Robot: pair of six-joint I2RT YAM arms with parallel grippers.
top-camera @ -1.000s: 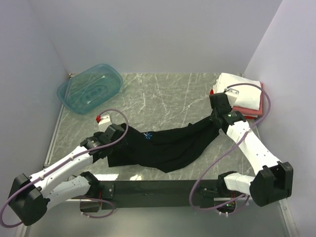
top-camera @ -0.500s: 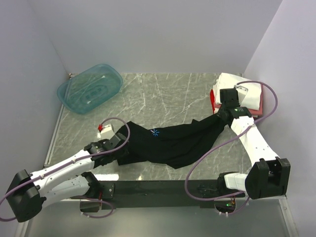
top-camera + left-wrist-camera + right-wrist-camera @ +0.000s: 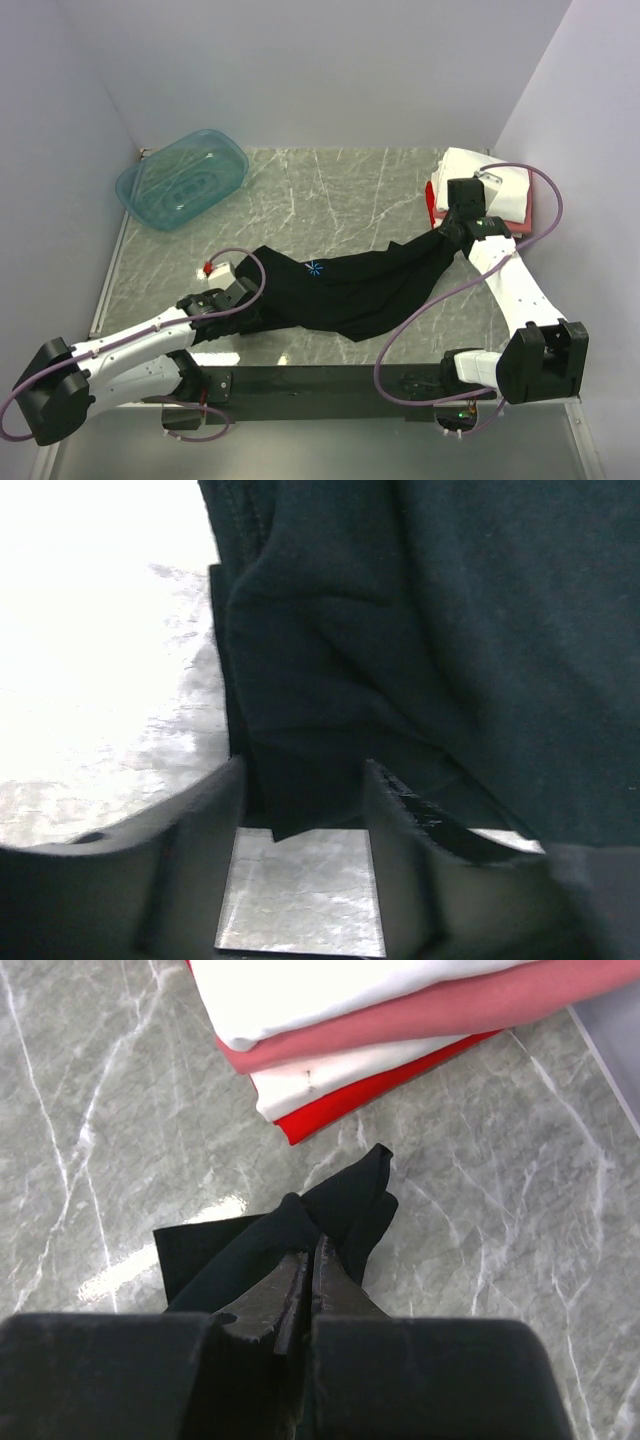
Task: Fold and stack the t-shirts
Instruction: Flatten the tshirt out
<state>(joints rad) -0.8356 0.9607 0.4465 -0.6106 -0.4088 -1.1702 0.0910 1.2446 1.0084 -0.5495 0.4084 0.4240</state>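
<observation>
Closing left gripper on black t-shirt (image 3: pixel 350 285)

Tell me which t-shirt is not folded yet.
The black t-shirt: it lies stretched and rumpled across the table, a corner pinched by the right gripper. The white shirt, pink shirt and red shirt sit folded in a stack.

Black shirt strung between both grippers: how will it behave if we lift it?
Likely floppy: the black t-shirt lies bunched and wrinkled between the right gripper and left gripper. Probably light, since a fingertip pinch holds its corner. The loose middle may sag and drag on the table.
</observation>
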